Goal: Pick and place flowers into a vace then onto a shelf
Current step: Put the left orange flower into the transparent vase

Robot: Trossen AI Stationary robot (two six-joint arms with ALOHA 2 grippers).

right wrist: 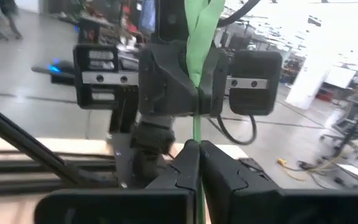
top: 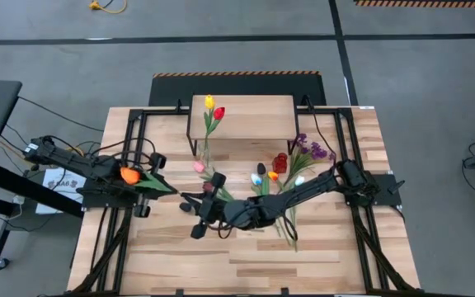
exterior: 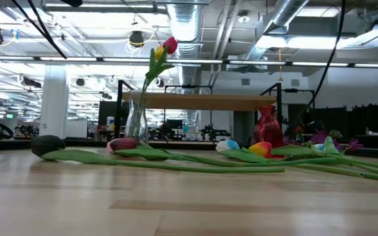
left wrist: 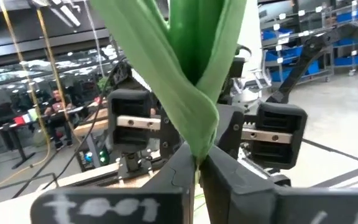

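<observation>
Two grippers meet on one orange tulip (top: 129, 175) at the table's left: the left gripper (left wrist: 199, 163) is pinched shut on its leafy stem, and the right gripper (right wrist: 197, 149), reaching across, is clamped on the same stem — a handover, I judge. Mid-table, a clear vase (top: 206, 148) beside the shelf (top: 246, 111) holds two tulips; further right, the loose flowers (top: 291, 169) lie unplaced — much remains.

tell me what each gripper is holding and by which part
Both hold the same orange tulip. The left gripper pinches it at its green leaves near the head; the right gripper pinches the thin stem farther down.
</observation>
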